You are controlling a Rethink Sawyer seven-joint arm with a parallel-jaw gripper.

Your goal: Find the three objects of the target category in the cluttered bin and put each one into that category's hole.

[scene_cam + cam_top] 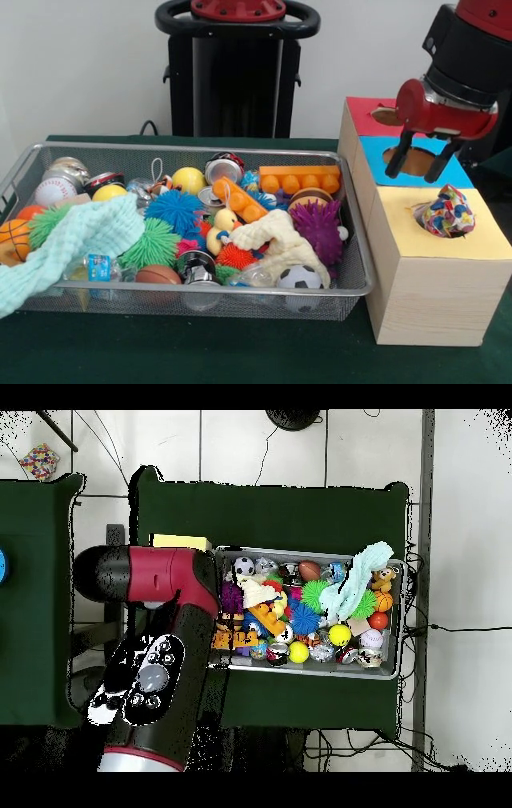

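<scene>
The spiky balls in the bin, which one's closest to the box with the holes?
The purple spiky ball, at the bin's right end beside the wooden box. The blue, green and orange ones lie farther left.

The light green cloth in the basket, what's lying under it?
The light green cloth drapes over the wire basket's corner. A green spiky ball and a small water bottle poke out from under its edges. Whatever lies beneath its middle is covered and cannot be seen.

A dark green table (200, 352) carries a wire bin (192, 300) and wooden box (436, 296).
</scene>
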